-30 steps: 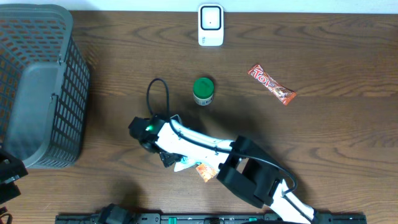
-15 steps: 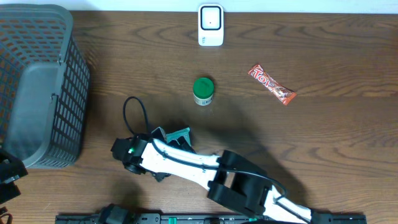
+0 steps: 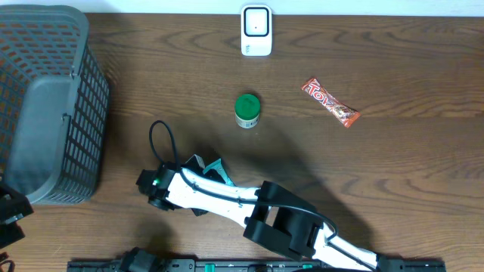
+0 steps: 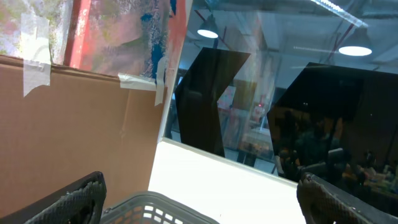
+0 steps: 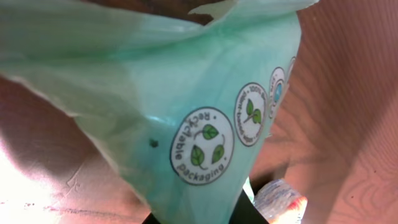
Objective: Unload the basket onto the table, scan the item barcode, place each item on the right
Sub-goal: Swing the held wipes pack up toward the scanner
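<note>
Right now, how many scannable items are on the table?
4: green-lidded tub mid-table, red candy bar at right, teal packet in the right gripper, small orange item under the right arm. Others may hide under that arm.
</note>
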### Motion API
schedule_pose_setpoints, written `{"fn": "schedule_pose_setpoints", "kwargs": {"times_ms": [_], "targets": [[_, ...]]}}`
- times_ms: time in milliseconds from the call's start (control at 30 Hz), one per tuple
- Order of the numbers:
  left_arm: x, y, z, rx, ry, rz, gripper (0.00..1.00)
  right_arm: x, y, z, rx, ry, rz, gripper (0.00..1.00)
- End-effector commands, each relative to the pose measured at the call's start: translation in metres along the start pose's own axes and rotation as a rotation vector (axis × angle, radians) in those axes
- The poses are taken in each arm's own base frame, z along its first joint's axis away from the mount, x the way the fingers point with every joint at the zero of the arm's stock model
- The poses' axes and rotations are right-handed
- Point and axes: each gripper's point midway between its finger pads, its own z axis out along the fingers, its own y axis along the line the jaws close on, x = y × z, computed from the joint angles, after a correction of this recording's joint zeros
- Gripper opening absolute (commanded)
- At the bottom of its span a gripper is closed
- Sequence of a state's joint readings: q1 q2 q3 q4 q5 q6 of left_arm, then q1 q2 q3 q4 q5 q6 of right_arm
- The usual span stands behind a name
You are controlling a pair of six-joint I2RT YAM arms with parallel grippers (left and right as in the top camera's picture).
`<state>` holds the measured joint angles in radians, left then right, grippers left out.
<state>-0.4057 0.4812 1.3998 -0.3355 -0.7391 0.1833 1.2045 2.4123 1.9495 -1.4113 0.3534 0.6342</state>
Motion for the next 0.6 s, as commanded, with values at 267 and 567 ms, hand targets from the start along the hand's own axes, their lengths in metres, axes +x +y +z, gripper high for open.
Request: {"fn": "schedule_pose_setpoints", "kwargs": {"times_ms": [267,567], "targets": [[-0.007,0.011,-0.009,-0.011,-0.024,-0.026,0.98,0.006,0.044,-0.101,-0.906,0.098,-0.427,0.01],[-0.006,0.011,-0.009,-0.011,-0.023,-0.025,0.98,-0.014,-0.022,-0.152,-1.512,-0.114,-0.544,0.01]]}}
